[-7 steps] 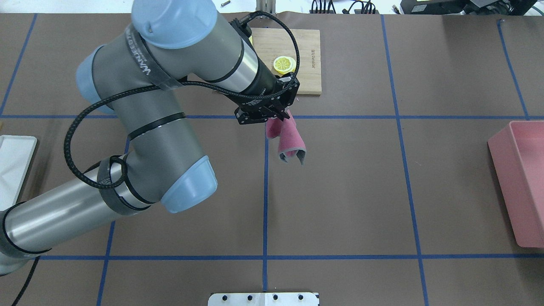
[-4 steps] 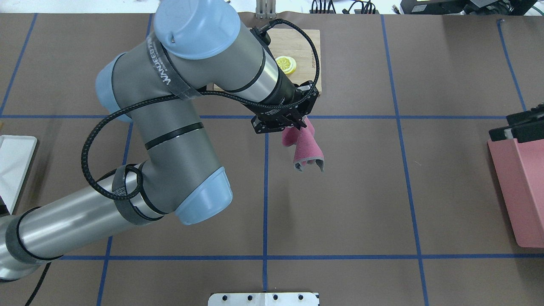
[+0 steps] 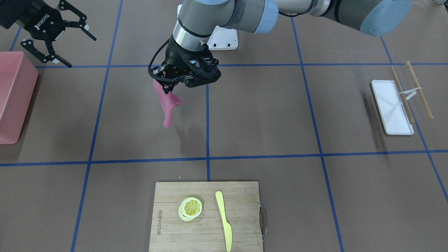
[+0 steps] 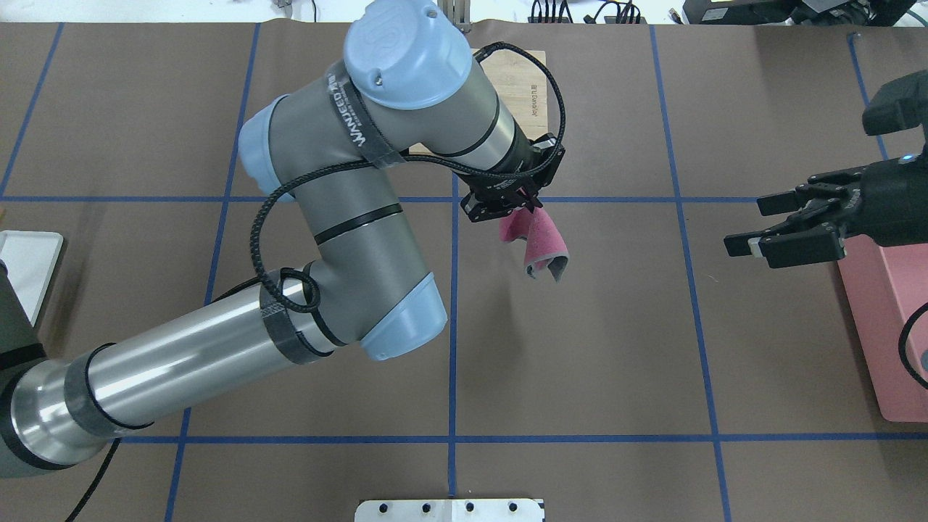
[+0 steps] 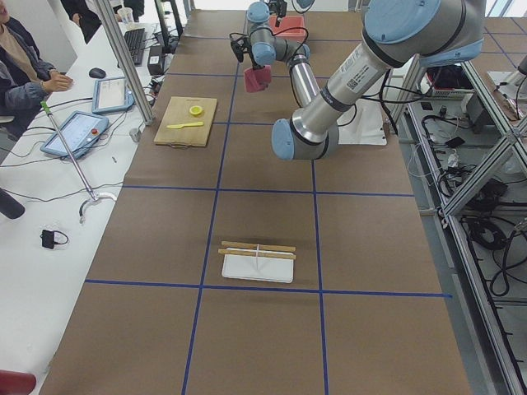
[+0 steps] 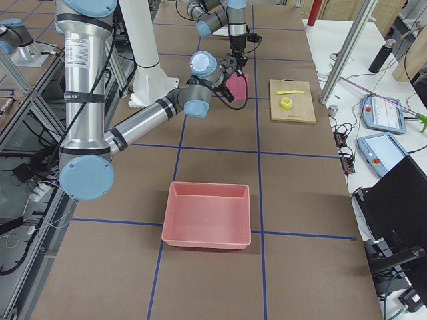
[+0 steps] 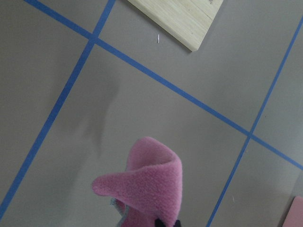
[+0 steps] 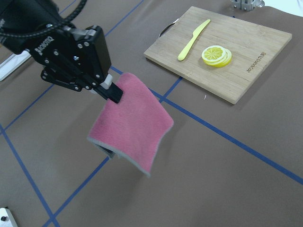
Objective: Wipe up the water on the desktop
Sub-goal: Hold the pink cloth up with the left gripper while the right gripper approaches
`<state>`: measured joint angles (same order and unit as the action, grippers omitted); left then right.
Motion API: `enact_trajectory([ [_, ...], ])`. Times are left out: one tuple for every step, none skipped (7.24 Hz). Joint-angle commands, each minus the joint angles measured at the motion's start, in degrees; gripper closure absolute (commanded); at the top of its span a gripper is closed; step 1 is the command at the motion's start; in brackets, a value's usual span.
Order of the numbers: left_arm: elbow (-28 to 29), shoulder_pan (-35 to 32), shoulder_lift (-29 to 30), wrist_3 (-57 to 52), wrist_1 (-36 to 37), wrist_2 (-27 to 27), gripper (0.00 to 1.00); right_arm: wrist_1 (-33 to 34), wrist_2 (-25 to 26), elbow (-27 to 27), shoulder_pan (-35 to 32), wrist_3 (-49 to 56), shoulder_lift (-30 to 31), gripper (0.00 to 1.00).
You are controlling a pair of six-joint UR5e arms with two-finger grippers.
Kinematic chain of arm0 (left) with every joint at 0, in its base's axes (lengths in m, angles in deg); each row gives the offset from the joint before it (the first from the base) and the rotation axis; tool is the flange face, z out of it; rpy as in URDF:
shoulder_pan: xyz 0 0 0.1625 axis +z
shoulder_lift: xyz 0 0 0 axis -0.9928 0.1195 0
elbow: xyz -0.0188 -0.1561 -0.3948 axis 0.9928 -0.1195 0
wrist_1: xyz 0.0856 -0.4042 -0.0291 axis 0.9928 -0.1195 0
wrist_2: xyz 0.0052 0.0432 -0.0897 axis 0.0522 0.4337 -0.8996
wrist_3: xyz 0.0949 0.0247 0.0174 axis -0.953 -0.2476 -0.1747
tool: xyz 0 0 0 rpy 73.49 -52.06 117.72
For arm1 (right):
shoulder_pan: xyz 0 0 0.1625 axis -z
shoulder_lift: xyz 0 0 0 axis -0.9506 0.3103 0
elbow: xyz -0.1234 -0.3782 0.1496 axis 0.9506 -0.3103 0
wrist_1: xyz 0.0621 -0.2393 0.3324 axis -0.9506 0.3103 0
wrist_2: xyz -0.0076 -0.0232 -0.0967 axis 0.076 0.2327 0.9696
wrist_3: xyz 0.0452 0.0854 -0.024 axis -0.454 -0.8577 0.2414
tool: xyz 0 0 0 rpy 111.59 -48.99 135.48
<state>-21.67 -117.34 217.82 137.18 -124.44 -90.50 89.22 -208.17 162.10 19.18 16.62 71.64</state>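
My left gripper (image 4: 531, 208) is shut on the top edge of a pink cloth (image 4: 542, 245), which hangs folded above the brown, blue-taped desktop (image 4: 580, 348) without touching it. The cloth also shows in the front view (image 3: 167, 103), the right wrist view (image 8: 132, 123) and the left wrist view (image 7: 151, 182). My right gripper (image 4: 747, 226) is open and empty, at the right above the desktop beside the pink bin; it also shows in the front view (image 3: 81, 51). I see no plain patch of water.
A bamboo cutting board (image 3: 241, 210) with lemon slices (image 3: 190, 207) and a yellow knife (image 3: 224, 218) lies at the far side. A pink bin (image 4: 895, 333) stands at the right edge. A white tray (image 3: 392, 112) with two joined wooden bars lies on the left.
My left arm has carried the hanging cloth to the right, past the centre tape line. My right gripper has come into the overhead view from the right edge, open.
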Motion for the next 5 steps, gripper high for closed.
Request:
enact_trajectory([
  [2.29, -0.07, 1.63, 0.94, -0.47, 0.87, 1.0, -0.02, 8.99, 0.29, 5.52, -0.1, -1.02, 0.0],
  [2.2, 0.02, 1.98, 1.47, -0.56, 0.87, 1.0, -0.02, 16.43, 0.29, 9.73, -0.01, -1.45, 0.0],
  [2.37, 0.1, 2.07, 4.87, -1.43, 0.87, 1.0, -0.02, 20.25, 0.29, 11.94, -0.01, -1.89, 0.01],
  [3.42, 0.1, 1.99, 6.9, -3.78, 0.95, 1.0, 0.07, 21.68, 0.2, 12.66, -0.1, -1.9, 0.01],
  [3.95, 0.1, 2.07, 10.4, -4.16, 1.04, 1.0, 0.07, 24.65, 0.2, 14.32, -0.01, -1.9, 0.01],
])
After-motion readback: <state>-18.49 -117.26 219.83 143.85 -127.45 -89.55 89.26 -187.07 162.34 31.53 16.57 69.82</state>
